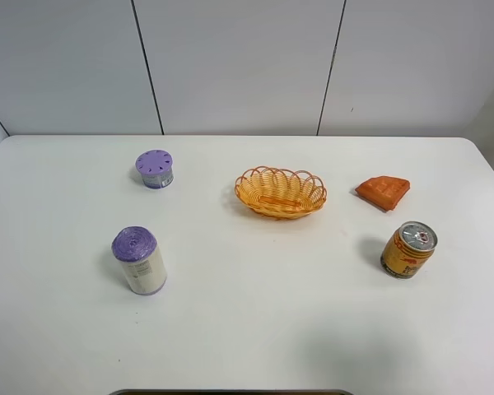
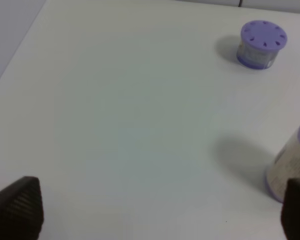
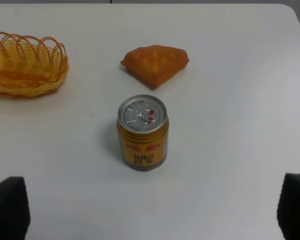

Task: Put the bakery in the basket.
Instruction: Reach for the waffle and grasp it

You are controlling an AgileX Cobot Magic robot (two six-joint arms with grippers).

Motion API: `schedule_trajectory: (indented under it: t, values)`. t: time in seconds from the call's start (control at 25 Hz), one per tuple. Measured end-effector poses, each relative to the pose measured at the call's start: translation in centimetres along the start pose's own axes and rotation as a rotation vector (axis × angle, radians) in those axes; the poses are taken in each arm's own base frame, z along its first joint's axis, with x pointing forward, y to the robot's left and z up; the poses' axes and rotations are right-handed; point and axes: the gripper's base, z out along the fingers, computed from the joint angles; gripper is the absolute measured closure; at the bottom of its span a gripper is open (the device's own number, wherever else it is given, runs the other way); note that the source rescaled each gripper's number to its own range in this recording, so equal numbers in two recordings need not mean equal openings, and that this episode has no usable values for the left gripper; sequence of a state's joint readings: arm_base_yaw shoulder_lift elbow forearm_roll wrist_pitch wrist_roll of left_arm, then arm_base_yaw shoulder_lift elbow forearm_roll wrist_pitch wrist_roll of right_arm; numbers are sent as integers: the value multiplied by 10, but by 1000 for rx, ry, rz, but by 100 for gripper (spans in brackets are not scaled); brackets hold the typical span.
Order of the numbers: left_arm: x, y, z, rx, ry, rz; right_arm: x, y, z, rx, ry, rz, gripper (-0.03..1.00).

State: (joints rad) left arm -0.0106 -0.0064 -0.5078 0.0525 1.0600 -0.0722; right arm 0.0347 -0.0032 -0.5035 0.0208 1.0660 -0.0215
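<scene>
Hovering over a white table [image 1: 255, 329], the right gripper [image 3: 151, 209] is holding its jaws wide apart and gripping nothing, its dark fingertips [image 3: 7, 209] showing at both edges of the wrist view. A gold drink can [image 3: 142, 132] is standing upright just ahead of that gripper. The bakery [image 3: 155, 64] (a flat orange-brown wedge with a grid on top) is lying on the table beyond the can, apart from it. The basket [image 3: 27, 82] is sitting farther ahead and off to the gripper's left, near the bakery but not touching it. The left gripper [image 2: 155, 210] is likewise spreading its jaws wide over bare tabletop. A purple-topped cylinder [image 2: 290, 167] is standing just ahead to its right, and a small purple-lidded tub [image 2: 262, 44] is sitting farther ahead on the same side.
</scene>
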Motion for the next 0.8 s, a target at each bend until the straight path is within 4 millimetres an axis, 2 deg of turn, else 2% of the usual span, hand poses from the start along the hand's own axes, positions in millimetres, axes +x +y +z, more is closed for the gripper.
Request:
schedule_trajectory:
  t: [0.8]
  values:
    - [0, 0, 0, 0, 0, 0, 0, 0, 0, 0, 0, 0, -3]
